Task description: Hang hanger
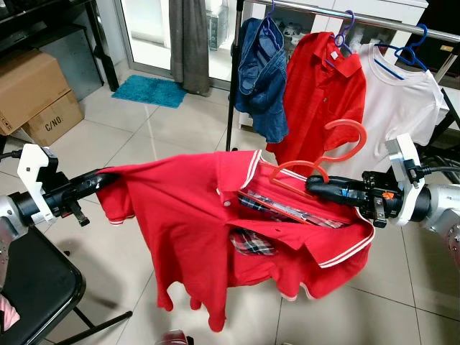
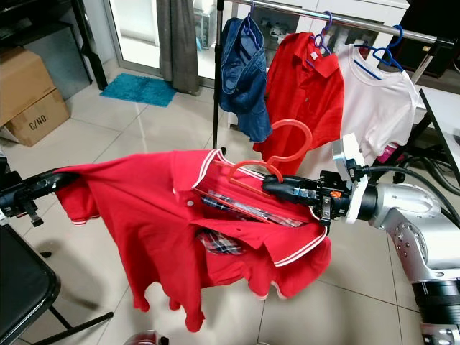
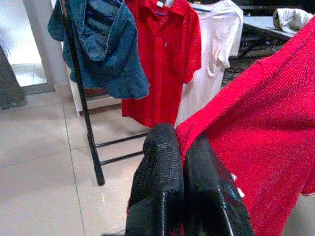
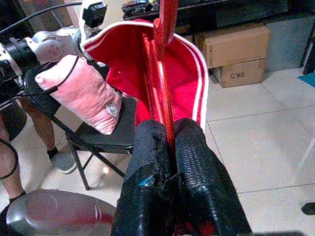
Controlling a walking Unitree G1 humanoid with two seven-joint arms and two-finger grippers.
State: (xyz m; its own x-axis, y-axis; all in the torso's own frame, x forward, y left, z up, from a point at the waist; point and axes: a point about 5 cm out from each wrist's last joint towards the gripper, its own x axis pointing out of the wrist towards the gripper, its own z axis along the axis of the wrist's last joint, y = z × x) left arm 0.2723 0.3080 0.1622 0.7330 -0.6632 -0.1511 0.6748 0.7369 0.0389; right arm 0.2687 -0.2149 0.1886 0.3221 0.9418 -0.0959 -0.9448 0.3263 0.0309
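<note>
A red polo shirt with white trim is stretched in the air between my two grippers. It is threaded on a red plastic hanger whose hook points up and to the right. My right gripper is shut on the hanger at its neck, just right of the collar; in the right wrist view the hanger rises from the closed gripper. At the shirt's far left edge, my left gripper is shut on the sleeve fabric. A metal clothes rail runs behind and above.
A denim garment, a red polo and a white T-shirt hang on the rail on blue hangers. The rack's black upright stands behind the shirt. Cardboard boxes sit far left, a black folding chair near left with a pink pillow.
</note>
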